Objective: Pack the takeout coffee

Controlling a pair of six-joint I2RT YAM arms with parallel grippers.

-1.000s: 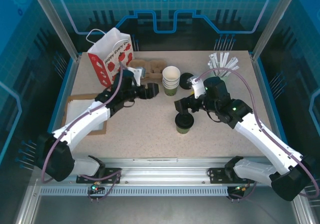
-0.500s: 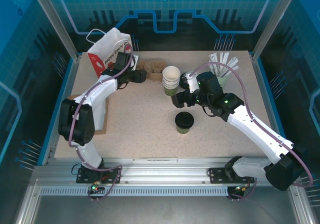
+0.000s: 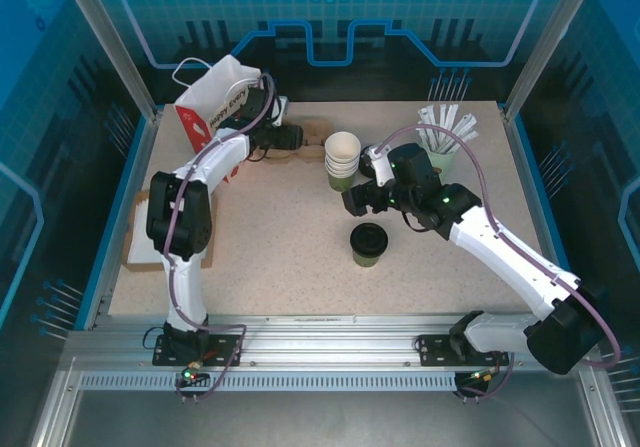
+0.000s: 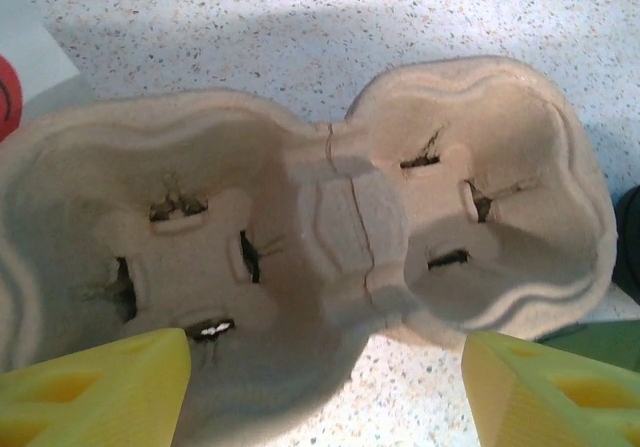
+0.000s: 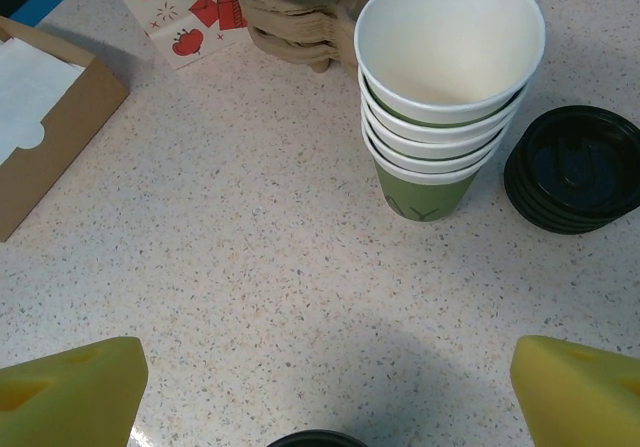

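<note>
The takeout coffee, an olive-green cup with a black lid, stands in the middle of the table; its lid peeks in at the bottom edge of the right wrist view. My right gripper hangs open just behind it, nothing between its yellow fingers. At the back, my left gripper is open over the near edge of a brown pulp cup carrier, its fingertips wide apart either side of the carrier's middle.
A stack of lidless green cups and a pile of black lids stand behind the coffee. A red-and-white paper bag stands back left, white sticks in a holder back right, a flat brown box left.
My left arm has swung from the table's middle to the back, bringing its gripper to the carrier. The right gripper has drawn back a little from the lidded cup.
</note>
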